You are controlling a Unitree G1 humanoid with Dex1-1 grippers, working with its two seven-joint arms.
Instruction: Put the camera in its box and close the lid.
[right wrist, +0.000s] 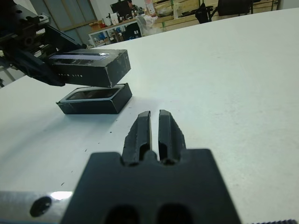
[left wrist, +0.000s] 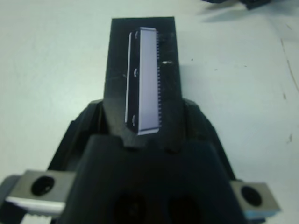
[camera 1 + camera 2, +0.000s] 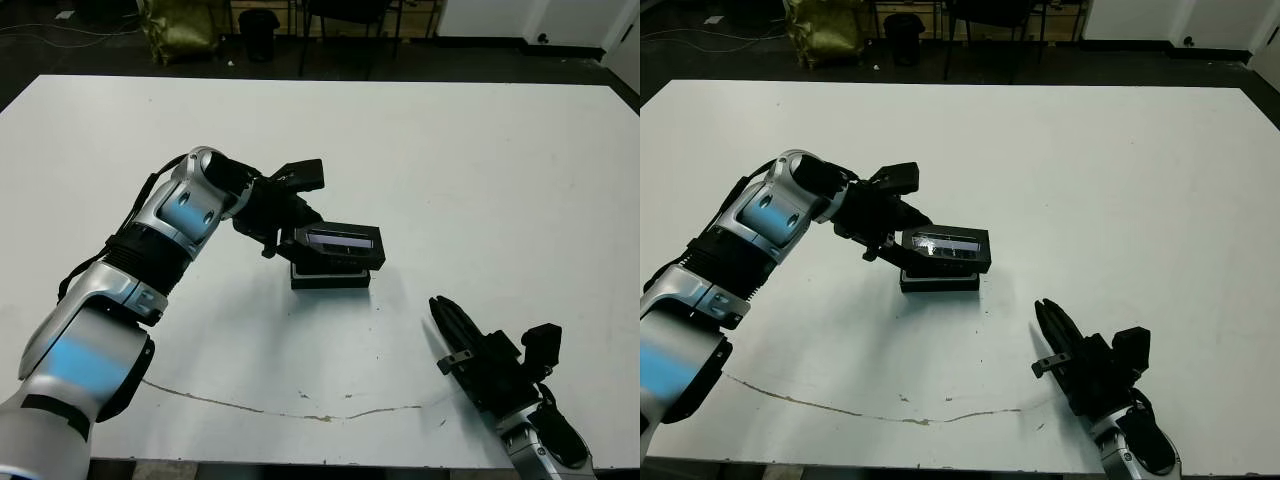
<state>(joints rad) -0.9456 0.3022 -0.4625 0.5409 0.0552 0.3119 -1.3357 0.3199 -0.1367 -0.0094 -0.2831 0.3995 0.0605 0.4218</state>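
The box (image 3: 330,279) stands on the white table near the middle. In the right wrist view a dark glossy surface shows inside the rim of the box (image 1: 93,99); it looks like the camera (image 1: 88,94). The lid (image 3: 335,243), black with a pale glossy stripe, hangs just above the box without touching it, roughly level. My left gripper (image 3: 288,240) is shut on the lid's left end. My right gripper (image 3: 447,318) is shut on nothing, low over the table to the front right of the box, and points toward it.
A thin dark crack line (image 3: 300,405) runs along the table near its front edge. Beyond the far edge are chair legs (image 3: 330,30) and a yellow-green bag (image 3: 180,30) on a dark floor.
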